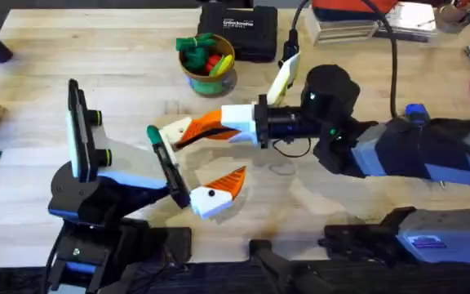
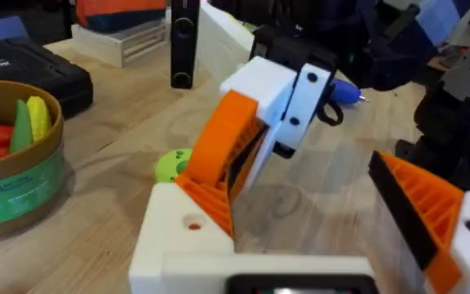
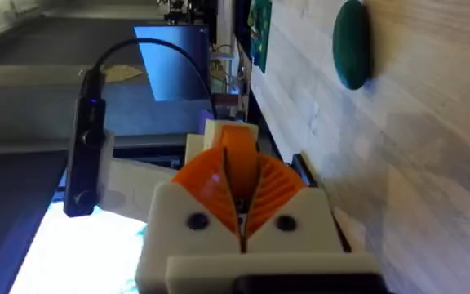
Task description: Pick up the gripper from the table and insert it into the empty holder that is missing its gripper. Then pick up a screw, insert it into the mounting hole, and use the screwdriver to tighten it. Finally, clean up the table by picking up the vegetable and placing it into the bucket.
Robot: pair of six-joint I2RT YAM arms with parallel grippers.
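**A:** Right claw (image 1: 206,126)?

**B:** Reached in from the right across the middle of the table (image 1: 121,73), pointing left. In its wrist view the two orange ribbed pads are pressed together (image 3: 237,163), with a narrow orange piece in the seam at their tips. I take that for the gripper (image 3: 237,143), pinched. Just beyond it is a white bracket, apparently the holder (image 3: 194,147). Can't tell how far the wedge is seated.

**A:** Left claw?

**B:** Spread wide (image 1: 198,163), coming up from the lower left. One white-and-orange finger is on the far side and the other on the near side. The right claw's tips sit between them, against the far finger; the left wrist view shows the same (image 2: 300,204).

**A:** The bucket?

**B:** Far centre of the table (image 1: 208,69), yellow tin with a green band, upright. Red, yellow and green pieces inside (image 2: 15,171). The black case (image 1: 239,31) stands just to its right, farther back.

**A:** Anything loose?

**B:** The vegetable (image 1: 152,134), green, lies on the wood just left of the claws, well apart from the bucket. The screwdriver (image 2: 345,91), blue with a thin metal tip, lies on the table beyond the right claw.
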